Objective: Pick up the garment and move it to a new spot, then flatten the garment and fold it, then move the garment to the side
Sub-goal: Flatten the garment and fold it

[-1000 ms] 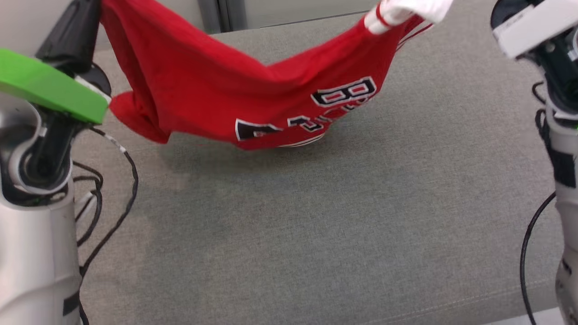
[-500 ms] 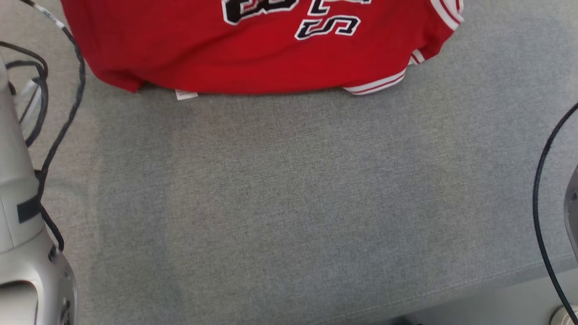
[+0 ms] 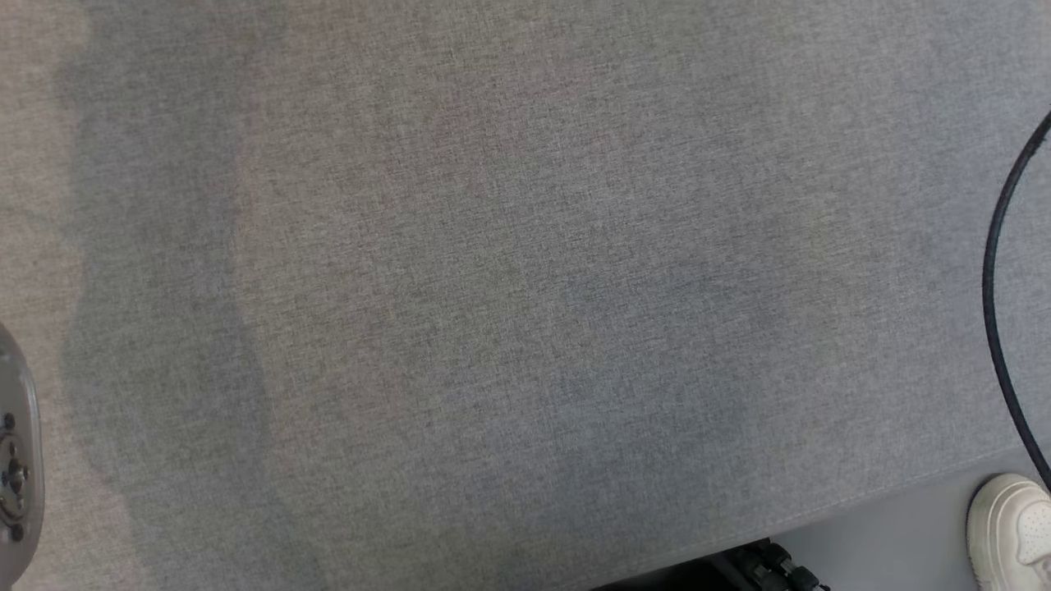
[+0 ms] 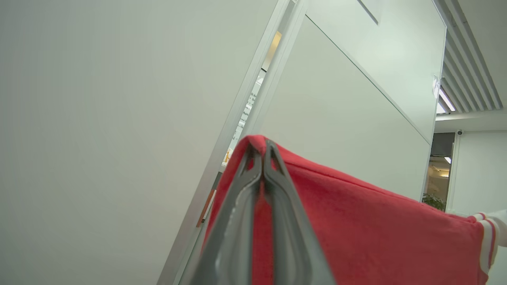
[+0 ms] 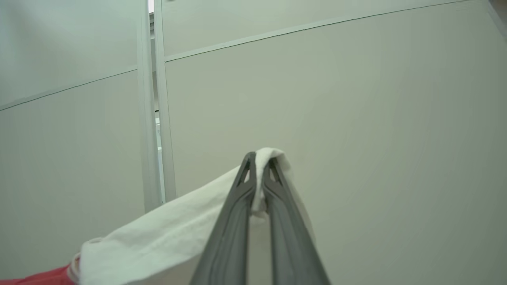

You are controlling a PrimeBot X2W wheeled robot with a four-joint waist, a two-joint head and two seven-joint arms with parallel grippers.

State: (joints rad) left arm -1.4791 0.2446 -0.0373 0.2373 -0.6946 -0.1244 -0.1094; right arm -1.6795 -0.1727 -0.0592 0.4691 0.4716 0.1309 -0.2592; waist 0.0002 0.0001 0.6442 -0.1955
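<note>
One red, white-sleeved garment (image 4: 376, 233)

A red garment (image 4: 376, 229) with a white sleeve and red-striped band hangs in the air, seemingly stretched taut, pinched at two ends.

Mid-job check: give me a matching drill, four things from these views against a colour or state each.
Things:
1. left tool
2. right tool
3. shoe
4. cable

Colours or states:
A. black, curving over the grey upholstery
B. shut on a white sleeve
C. white, past the upholstery's edge
D. shut on the red jersey

Pairs: 1-D, 2-B, 3-C, 4-A
</note>
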